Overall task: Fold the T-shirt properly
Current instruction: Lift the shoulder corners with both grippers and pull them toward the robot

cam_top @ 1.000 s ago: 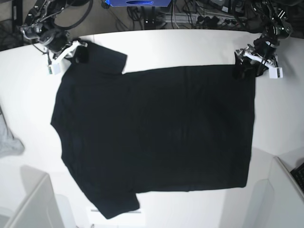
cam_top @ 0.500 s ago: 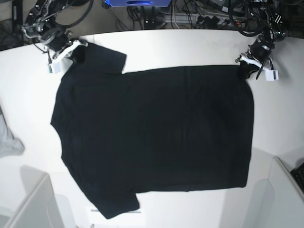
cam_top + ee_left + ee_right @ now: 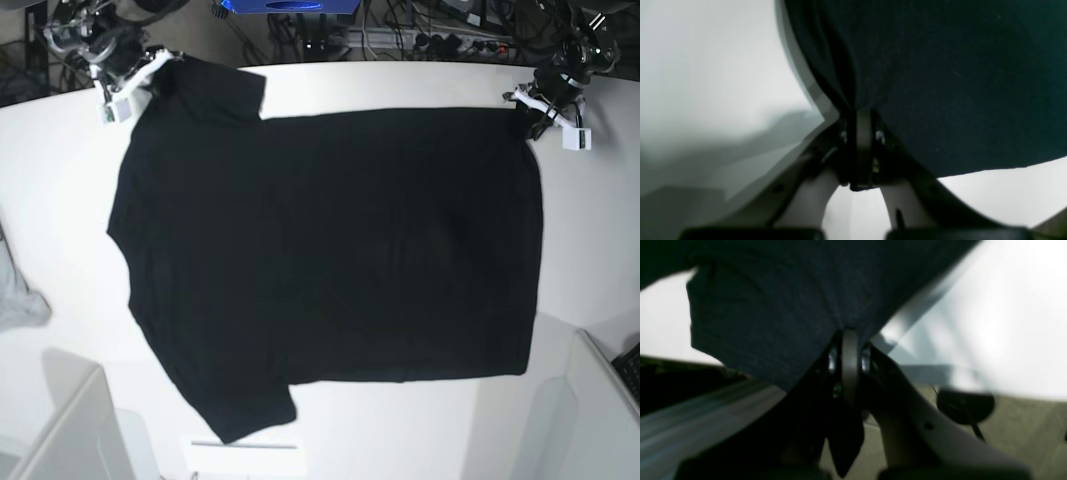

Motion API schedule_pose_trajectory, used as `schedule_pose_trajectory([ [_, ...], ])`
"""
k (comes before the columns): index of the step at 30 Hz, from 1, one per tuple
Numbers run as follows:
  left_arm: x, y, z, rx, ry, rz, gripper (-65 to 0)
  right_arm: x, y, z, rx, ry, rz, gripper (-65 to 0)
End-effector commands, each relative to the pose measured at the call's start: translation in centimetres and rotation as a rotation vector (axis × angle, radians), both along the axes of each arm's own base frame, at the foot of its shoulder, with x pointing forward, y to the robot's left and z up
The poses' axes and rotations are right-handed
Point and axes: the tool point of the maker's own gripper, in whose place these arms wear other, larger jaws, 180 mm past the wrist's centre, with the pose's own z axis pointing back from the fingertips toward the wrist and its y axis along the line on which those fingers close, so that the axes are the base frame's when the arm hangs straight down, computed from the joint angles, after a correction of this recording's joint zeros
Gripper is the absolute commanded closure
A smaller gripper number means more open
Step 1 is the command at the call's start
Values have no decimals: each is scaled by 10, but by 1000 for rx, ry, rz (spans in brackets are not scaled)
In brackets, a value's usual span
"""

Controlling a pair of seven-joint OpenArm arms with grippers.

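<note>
Both grippers clamp far corners of the large plain black cloth T-shirt (image 3: pixel 330 260): left gripper (image 3: pixel 537 112) at the hem, right gripper (image 3: pixel 150 75) at the sleeve (shirt's length spans between them).

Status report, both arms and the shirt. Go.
Left gripper shut on T-shirt hem corner. Right gripper shut on sleeve. Shirt spread on table with gripped edge held up, unfolded. Small grey cloth at table edge, clear of shirt.
</note>
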Motion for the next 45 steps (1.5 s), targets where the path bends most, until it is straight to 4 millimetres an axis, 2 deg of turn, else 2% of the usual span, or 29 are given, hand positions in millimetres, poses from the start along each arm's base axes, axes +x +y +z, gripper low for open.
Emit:
schedule_pose_trajectory([
  [1, -5, 8, 4, 36, 18, -12, 0, -18, -7, -4, -46, 72, 15, 0],
  [3, -8, 6, 8, 48, 19, -19, 0, -18, -7, 1, -56, 65, 27, 0],
  [6, 0, 1, 20, 66, -15, -46, 0, -12, -6, 7, -69, 47, 40, 0],
  [10, 10, -7, 33, 77, -57, -48, 0, 5, -9, 25, -108, -19, 57, 0],
  [13, 18, -4, 44, 97, -80, -20, 0, 21, -10, 41, -142, -80, 71, 0],
  [17, 34, -2, 57, 112, -122, 8, 0, 40, -14, 50, -163, -120, 80, 0],
  [24, 53, -14, 58, 88, -138, 17, 0, 69, -17, 58, -185, -112, 98, 0],
  [28, 61, -14, 62, 86, -158, 20, 0, 86, -16, 65, -191, -125, 108, 0],
  [37, 85, -2, 72, 79, -193, 106, 0, 130, -28, 91, -235, -226, 117, 0],
  [45, 103, -4, 67, 43, -156, 100, 0, 175, 11, 94, -154, -263, 187, 0],
])
